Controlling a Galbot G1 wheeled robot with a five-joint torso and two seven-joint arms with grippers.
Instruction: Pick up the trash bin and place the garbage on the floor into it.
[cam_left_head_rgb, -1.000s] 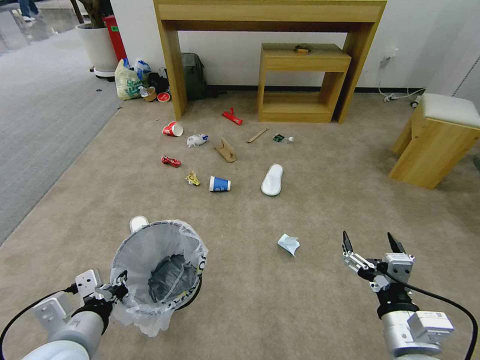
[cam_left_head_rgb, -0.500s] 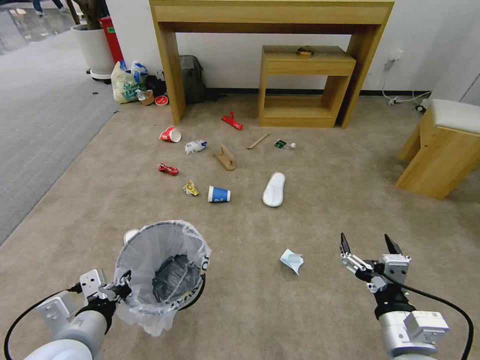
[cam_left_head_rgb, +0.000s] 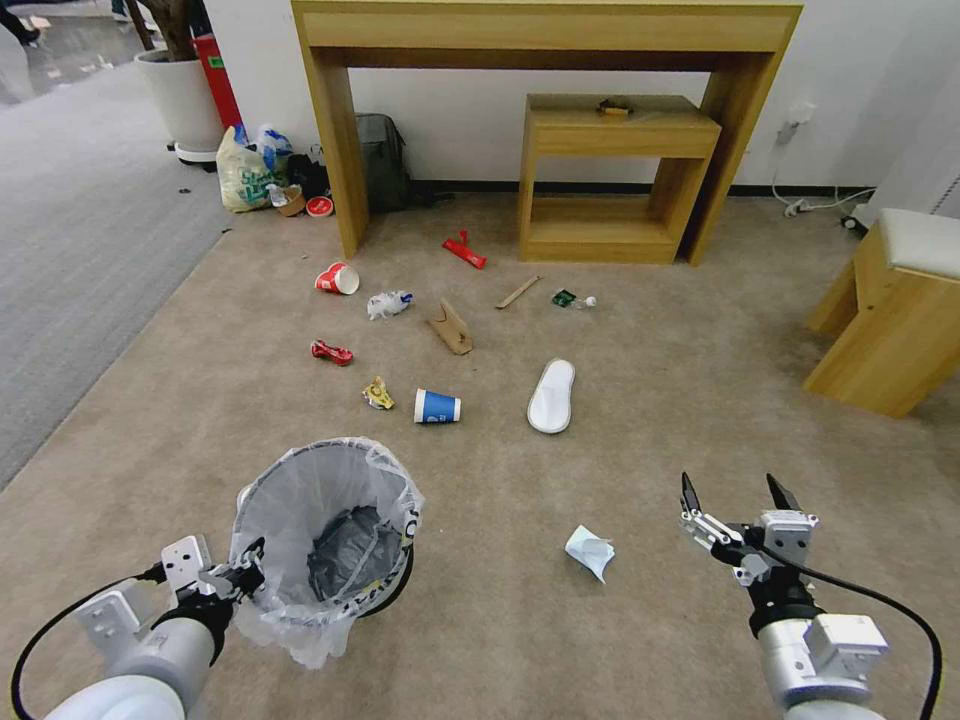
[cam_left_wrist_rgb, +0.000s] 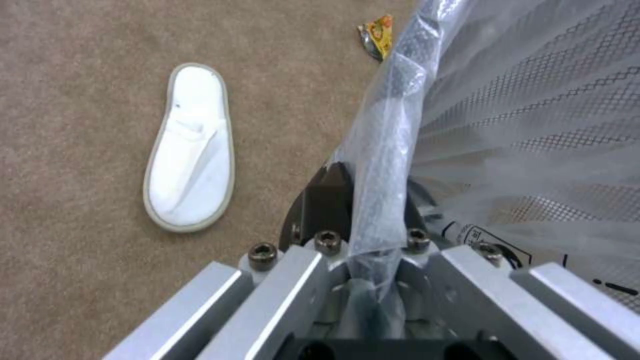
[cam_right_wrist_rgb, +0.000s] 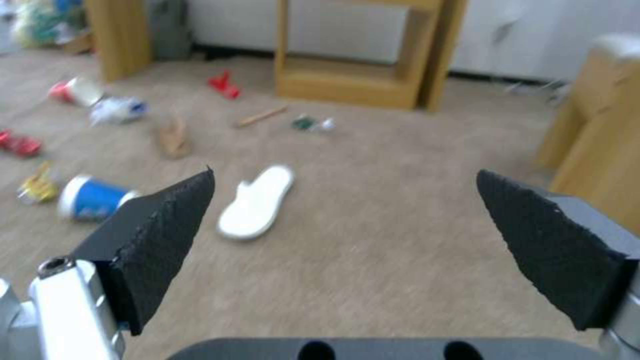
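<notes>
Floor: beige carpet, litter scattered at my 12 o'clock. Trash bin, one, at 10 o'clock, its rim clamped by my left gripper, fingers pinched on the bag-covered edge. Right gripper at 2 o'clock, hovering, fingers wide. Slippers, two; cups, two: blue, red; crumpled paper, one. I can't read the bag's print.

Black bag-lined trash bin clamped at near rim by left gripper; right gripper, fingers spread, above beige floor beside crumpled paper; blue cup, white slipper beyond.
</notes>
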